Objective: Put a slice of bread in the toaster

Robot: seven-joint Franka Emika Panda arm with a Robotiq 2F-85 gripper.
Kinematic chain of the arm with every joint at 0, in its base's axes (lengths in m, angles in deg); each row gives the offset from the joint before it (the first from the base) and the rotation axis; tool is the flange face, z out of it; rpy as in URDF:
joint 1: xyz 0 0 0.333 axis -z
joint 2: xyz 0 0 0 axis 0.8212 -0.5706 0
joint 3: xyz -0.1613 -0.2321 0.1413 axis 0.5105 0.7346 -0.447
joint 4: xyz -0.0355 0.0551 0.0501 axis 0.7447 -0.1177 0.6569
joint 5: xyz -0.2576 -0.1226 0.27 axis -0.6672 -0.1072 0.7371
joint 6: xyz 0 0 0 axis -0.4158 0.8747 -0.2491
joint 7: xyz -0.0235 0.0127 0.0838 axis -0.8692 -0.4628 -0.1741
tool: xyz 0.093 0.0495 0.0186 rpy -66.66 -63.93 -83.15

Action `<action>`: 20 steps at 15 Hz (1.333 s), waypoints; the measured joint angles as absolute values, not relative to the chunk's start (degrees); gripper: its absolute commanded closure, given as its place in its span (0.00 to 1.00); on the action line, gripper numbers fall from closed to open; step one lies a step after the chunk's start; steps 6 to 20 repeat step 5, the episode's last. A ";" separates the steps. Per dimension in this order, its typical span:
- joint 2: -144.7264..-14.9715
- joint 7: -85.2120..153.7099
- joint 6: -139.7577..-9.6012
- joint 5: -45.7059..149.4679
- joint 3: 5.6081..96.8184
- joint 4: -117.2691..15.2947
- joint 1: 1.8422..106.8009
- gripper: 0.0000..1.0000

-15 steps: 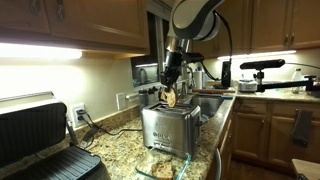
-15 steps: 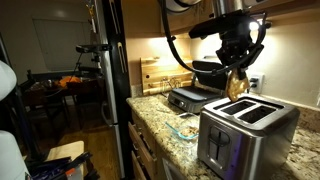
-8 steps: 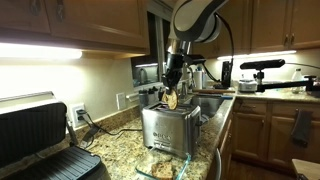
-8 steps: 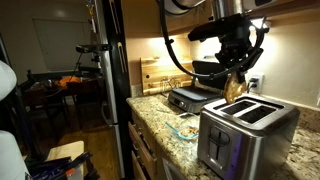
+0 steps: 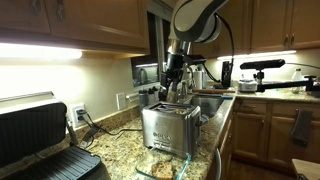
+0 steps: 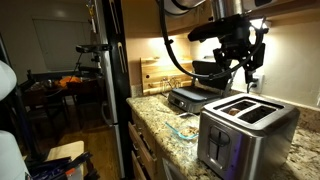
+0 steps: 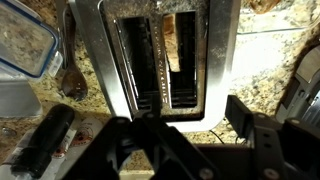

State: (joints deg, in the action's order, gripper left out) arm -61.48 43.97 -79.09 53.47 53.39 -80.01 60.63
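The shiny steel toaster (image 5: 170, 128) (image 6: 245, 125) stands on the granite counter. My gripper (image 5: 173, 82) (image 6: 243, 68) hangs just above its top slots, jaws open and empty. In the wrist view I look straight down on the toaster (image 7: 92, 55). The slice of bread (image 7: 182, 45), tan, sits down inside the right-hand slot, and the left-hand slot is dark. My gripper (image 7: 190, 118) shows at the bottom of that view with its dark fingers (image 7: 243, 112) spread apart. Exterior view 2 also shows the slice.
A black and silver contact grill (image 5: 40, 140) (image 6: 195, 96) stands open on the counter. A clear glass dish (image 5: 160, 166) (image 6: 185, 127) (image 7: 20, 50) lies beside the toaster. A sink with faucet (image 5: 212, 92) is behind, and wall cabinets hang overhead.
The jaws have opened. The slice that hung in them over the toaster has dropped into the slot. The arm has stayed above the toaster.
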 measured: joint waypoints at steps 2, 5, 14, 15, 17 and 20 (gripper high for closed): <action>-61.42 43.80 -79.09 53.47 53.39 -80.01 60.63 0.00; -61.29 43.51 -79.09 53.47 53.39 -80.01 60.63 0.00; -61.29 43.51 -79.09 53.47 53.39 -80.01 60.63 0.00; -61.29 43.51 -79.09 53.47 53.39 -80.01 60.63 0.00; -61.29 43.51 -79.09 53.47 53.39 -80.01 60.63 0.00; -61.29 43.51 -79.09 53.47 53.39 -80.01 60.63 0.00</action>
